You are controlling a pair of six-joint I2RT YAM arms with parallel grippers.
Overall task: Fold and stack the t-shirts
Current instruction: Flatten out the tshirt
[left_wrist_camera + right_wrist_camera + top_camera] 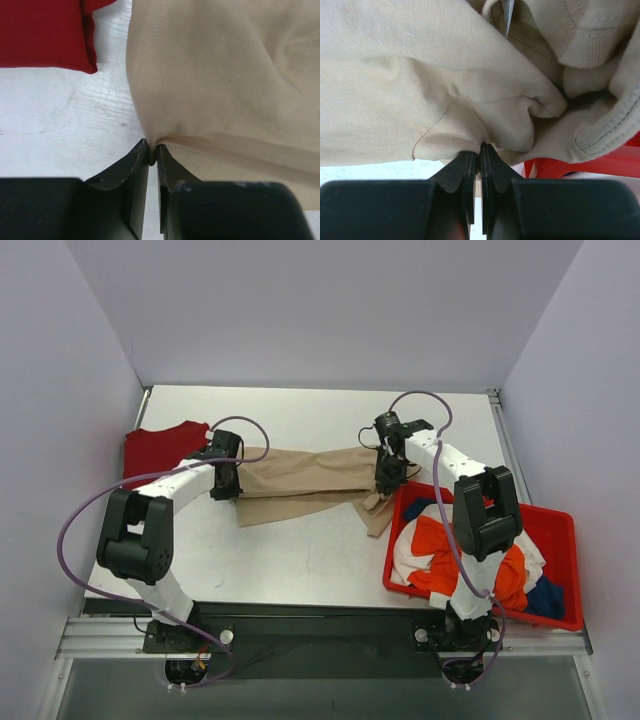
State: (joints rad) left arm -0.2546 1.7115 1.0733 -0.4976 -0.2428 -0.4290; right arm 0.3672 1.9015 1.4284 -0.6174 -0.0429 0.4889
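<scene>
A large beige t-shirt (300, 483) hangs stretched across the middle of the table between both arms. My left gripper (228, 480) is shut on its left edge, seen pinched in the left wrist view (152, 150). My right gripper (386, 478) is shut on its right end, near the collar, in the right wrist view (480, 150); the cloth (445, 90) bunches above the jaws. A dark red t-shirt (160, 448) lies folded at the far left, also in the left wrist view (45, 32). Orange, white and blue shirts (445, 550) lie heaped in the bin.
A red plastic bin (560, 530) stands at the right front, its corner right under the beige shirt's hanging end (378, 512). White walls close in the back and both sides. The table's front edge (300, 602) runs above the arm bases.
</scene>
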